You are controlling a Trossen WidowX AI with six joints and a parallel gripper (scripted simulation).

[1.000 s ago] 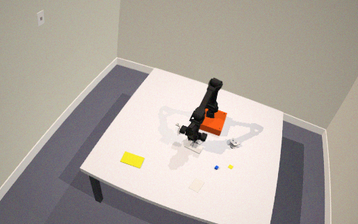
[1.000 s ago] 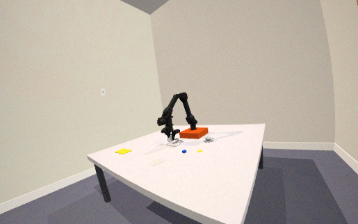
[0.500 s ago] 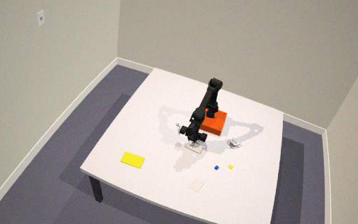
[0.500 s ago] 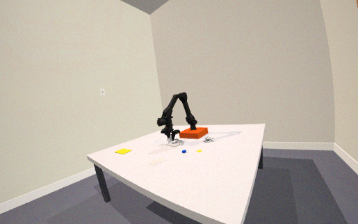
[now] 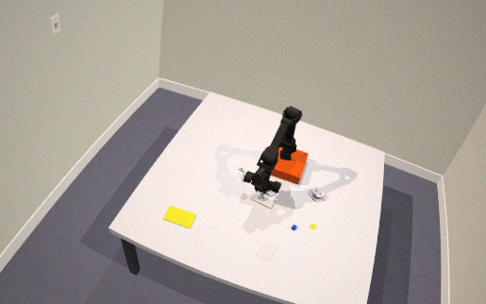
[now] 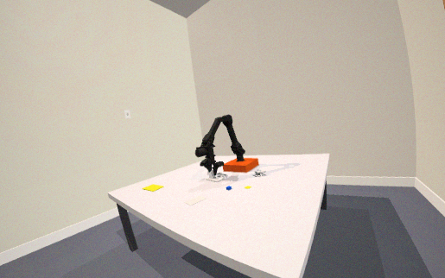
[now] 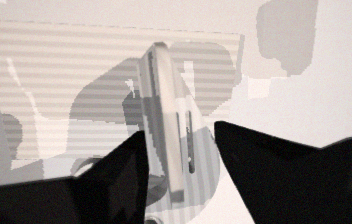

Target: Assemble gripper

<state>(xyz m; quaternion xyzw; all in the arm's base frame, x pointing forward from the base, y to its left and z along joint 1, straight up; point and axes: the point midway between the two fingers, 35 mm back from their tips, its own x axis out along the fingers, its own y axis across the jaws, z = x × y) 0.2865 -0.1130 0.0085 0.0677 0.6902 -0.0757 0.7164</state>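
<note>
My gripper (image 5: 262, 192) (image 6: 212, 173) (image 7: 180, 134) points down, its black fingers shut on a pale part that appears to be a jaw (image 7: 168, 145). It shows an upright bar and a rounded, slotted body. It is held over the near side of a pale rectangular plate (image 5: 267, 205) (image 7: 27, 47), which seems to belong to the gripper base. The pins are mostly hidden, and whether the held part touches the base cannot be told. Another small white part (image 5: 242, 170) shows left of the arm. A white pronged part (image 5: 318, 194) (image 6: 259, 171) lies to the right. Which is the housing plate is unclear.
An orange block (image 5: 298, 171) (image 6: 241, 166) is at the arm's foot. A yellow sheet (image 5: 180, 216) (image 6: 153, 187) lies left. A blue cube (image 5: 293, 228) (image 6: 229, 188), a small yellow piece (image 5: 313, 227) (image 6: 248, 187) and a thin beige sheet (image 5: 267, 251) (image 6: 195, 201) lie towards the front.
</note>
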